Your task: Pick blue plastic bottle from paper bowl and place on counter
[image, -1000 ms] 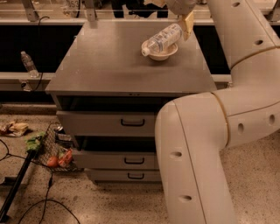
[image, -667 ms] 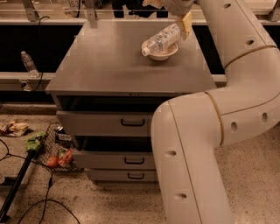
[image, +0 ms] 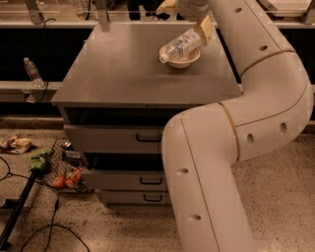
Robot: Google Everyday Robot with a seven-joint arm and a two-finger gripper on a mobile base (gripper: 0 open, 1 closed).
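The robot's white arm [image: 211, 162] fills the right half of the view. Its thick lower segment rises from the bottom edge and leans slightly to the left. It then folds at a rounded elbow joint near the right edge. From there the upper segment slants up and to the left, narrowing toward the wrist at the top of the view. The gripper [image: 193, 15] sits at the end of that wrist, low over the far right part of the surface [image: 123, 64], partly cut off by the top edge.
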